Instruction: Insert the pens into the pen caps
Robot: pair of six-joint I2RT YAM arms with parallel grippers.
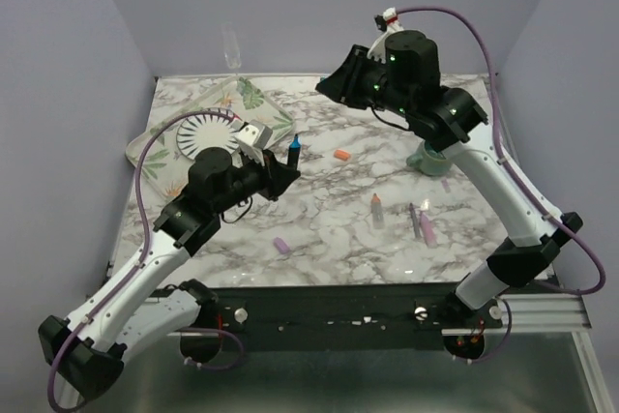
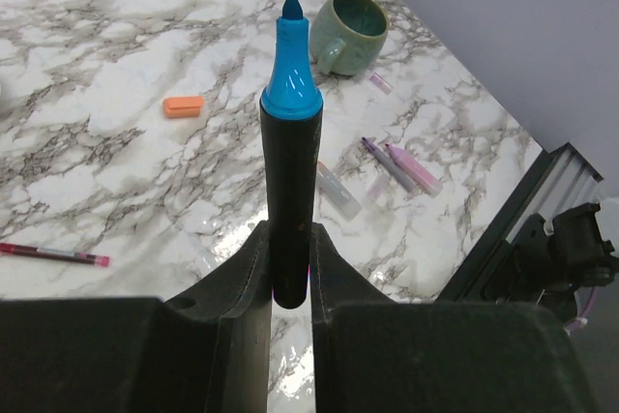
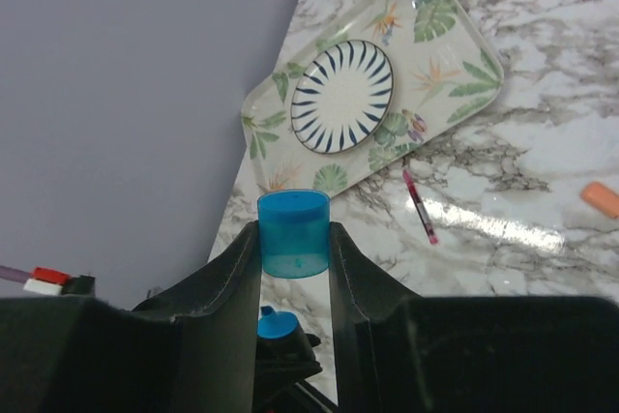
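Note:
My left gripper [image 1: 283, 169] [image 2: 287, 239] is shut on the black marker [image 2: 290, 181], which stands upright with its blue tip [image 1: 293, 146] bare. My right gripper [image 1: 327, 86] [image 3: 294, 239] is shut on the blue cap [image 3: 293, 234], held high above the table; the marker's blue tip [image 3: 278, 323] shows just below it. On the table lie the orange cap [image 1: 340, 155] [image 2: 183, 106], the light purple cap [image 1: 281, 245], the grey marker with orange tip [image 1: 376, 210] [image 2: 337, 189], the pink-purple marker [image 1: 426, 226] [image 2: 413, 168] and the thin red pen [image 2: 53, 254] [image 3: 419, 205].
A teal-green mug [image 1: 428, 159] [image 2: 350, 30] stands at the right under my right arm. A leaf-print tray [image 1: 160, 137] with a striped plate [image 3: 343, 96] lies at the back left. A thin dark pen [image 1: 413, 215] lies beside the pink-purple marker.

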